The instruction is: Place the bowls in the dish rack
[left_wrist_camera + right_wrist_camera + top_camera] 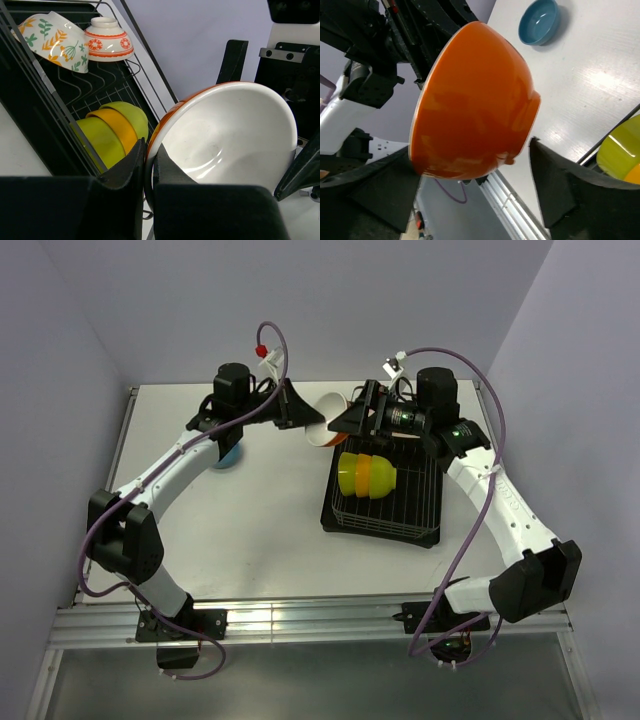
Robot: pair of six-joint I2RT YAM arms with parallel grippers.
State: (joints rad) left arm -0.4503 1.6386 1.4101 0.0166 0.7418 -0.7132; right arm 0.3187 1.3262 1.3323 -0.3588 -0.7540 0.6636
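The white surface (270,530) carries the black wire rack (425,525) on its right half, nearer the far edge than the near one.

The left hand (148,160) is off the rack's far-left corner. Its fingers are nearly together, pinched on the rim of the held bowl (225,135) – orange outside, white inside. The bowl is in the air, tipped on its side, with the white inside facing the left wrist camera.

The right hand (471,145) meets it from the rack side. Its fingers (565,195) are spread wide, one on each side of the bowl's orange back. Whether they touch it I cannot tell.

In the rack's left part three bowls lie nested on their sides – green (97,142), orange (120,130), then green (132,115). Farther along the rack, as the left wrist camera shows it, a cream floral bowl (52,40) and a white bowl with red-orange bands (107,42) sit mouth down, just beside each other.

A blue bowl (539,21) stands upright on the surface toward the far-left corner, well apart from the rack and partly under the left arm (175,470).
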